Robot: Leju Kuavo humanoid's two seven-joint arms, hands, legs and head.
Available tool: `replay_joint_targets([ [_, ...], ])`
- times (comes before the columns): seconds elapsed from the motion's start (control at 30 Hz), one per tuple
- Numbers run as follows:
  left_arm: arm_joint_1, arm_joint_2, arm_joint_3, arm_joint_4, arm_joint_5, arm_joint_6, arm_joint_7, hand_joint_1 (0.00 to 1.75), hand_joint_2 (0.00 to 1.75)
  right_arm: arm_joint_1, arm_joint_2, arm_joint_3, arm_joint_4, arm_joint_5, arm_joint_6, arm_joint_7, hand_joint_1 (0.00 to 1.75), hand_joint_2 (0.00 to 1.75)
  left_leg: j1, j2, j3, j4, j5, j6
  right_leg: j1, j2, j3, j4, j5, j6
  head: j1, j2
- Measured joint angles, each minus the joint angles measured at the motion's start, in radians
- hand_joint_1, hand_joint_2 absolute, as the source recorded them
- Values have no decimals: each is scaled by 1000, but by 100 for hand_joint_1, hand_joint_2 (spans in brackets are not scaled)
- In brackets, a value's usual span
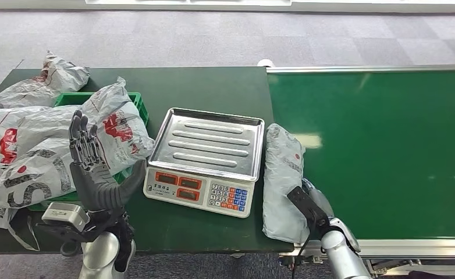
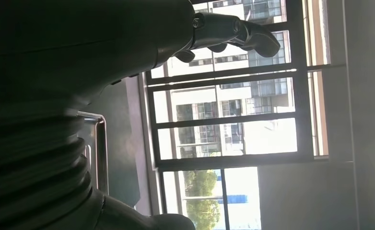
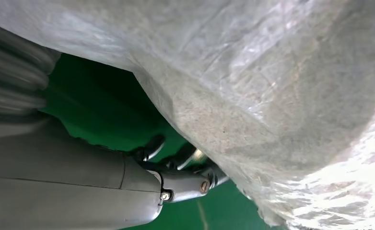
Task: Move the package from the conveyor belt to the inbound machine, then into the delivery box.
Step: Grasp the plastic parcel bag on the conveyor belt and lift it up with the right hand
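Grey plastic wraps the package (image 1: 282, 180), which lies lengthwise at the seam between the dark green surface (image 1: 208, 87) and the brighter green conveyor belt (image 1: 382, 151), just beside the right edge of the scale (image 1: 205, 160). We note its near end overhangs the right hand (image 1: 308, 208), which sits against the package's lower right side. In the right wrist view the fingers (image 3: 176, 160) reach under the crinkled wrapping (image 3: 272, 96), touching its underside above the belt; we cannot tell whether they have closed on the package.

We record the scale's steel tray (image 1: 210, 142) bare, with its red displays and keypad facing the robot.

Our left hand (image 1: 94, 168) is raised upright over the front of the surface, palm toward the scale, fingers extended and apart, thumb out to the side, holding nothing. The left wrist view shows a fingertip (image 2: 252, 38) against bright windows.

Left of the scale, several grey printed bags (image 1: 50, 151) with red and black markings are heaped over a green crate (image 1: 133, 104), one further bag (image 1: 45, 84) lying behind.
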Motion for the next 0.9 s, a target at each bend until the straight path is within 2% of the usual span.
replay_joint_targets([
  [0.4,1,0,1,0,-7,-8,-1,0,175,-18,0,11,14,4,-31,17,175,175,0,-1,0,0,0,0,0,0,0,0,0,0,0,0],
  [0.57,5,0,6,-4,-10,-7,-2,0,175,-11,4,23,-5,18,-113,4,175,175,0,-1,0,0,0,0,0,-1,0,0,0,0,0,0],
  [0.67,19,0,15,-21,-16,-5,-2,0,175,44,33,38,-156,-9,-160,-11,175,175,0,-1,-1,0,0,0,0,-1,0,0,0,0,0,0],
  [0.8,35,0,28,-43,-25,1,1,0,175,131,90,84,-477,-44,-249,28,175,175,0,-3,-1,0,0,0,0,-3,0,1,-2,-2,0,0],
  [0.9,38,0,30,-51,-27,6,4,0,175,169,116,116,-655,-51,-314,39,175,175,0,-4,-1,0,0,0,-1,-4,0,1,-2,-1,0,0],
])
